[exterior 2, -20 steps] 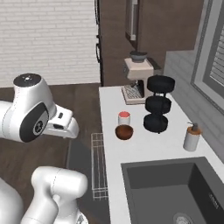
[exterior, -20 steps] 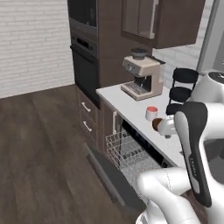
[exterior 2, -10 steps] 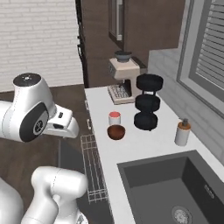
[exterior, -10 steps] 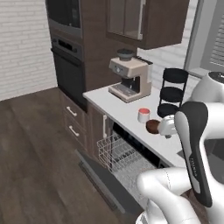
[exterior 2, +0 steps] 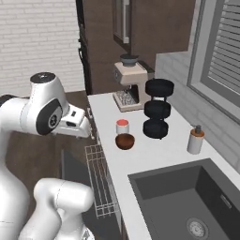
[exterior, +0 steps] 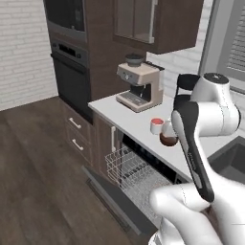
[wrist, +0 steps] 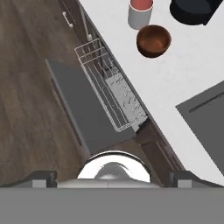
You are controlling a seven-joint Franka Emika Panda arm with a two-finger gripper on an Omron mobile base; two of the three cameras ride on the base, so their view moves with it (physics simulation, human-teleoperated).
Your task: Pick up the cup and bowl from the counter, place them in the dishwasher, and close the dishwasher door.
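Gripper: its two dark finger tips barely rise at the bottom corners of the hand view, set wide apart with nothing between them; the hand looks straight down from high over the floor and the counter's front edge.
Dishwasher door (wrist: 83,109): dropped flat open below the hand, a grey panel lying over the wooden floor (wrist: 30,87).
Dishwasher (exterior: 143,165): open under the counter, its interior dark.
Rack (wrist: 111,94): white wire, pulled out over the door; no dish can be made out in it, and one patch of it looks pale and grainy.
Counter (exterior 2: 154,150): light slab carrying all the small things.
Bowl (wrist: 153,40): reddish-brown, upright, dark inside, standing near the counter's front edge.
Cup (wrist: 140,12): white with a salmon top, just beside the bowl on the coffee-machine side; its top is cut by the frame edge in the hand view, and whether it touches the bowl cannot be told.
Bowl in left base view: half covered by the white arm (exterior: 191,139).
Three-tier rack (exterior 2: 158,108): black round trays, just behind the bowl.
Coffee machine (exterior 2: 129,86): beige, at the counter's far end.
Soap bottle (exterior 2: 195,139): white-grey with an orange-brown collar, near the wall.
Sink (exterior 2: 187,201): dark basin, cut by the frame.
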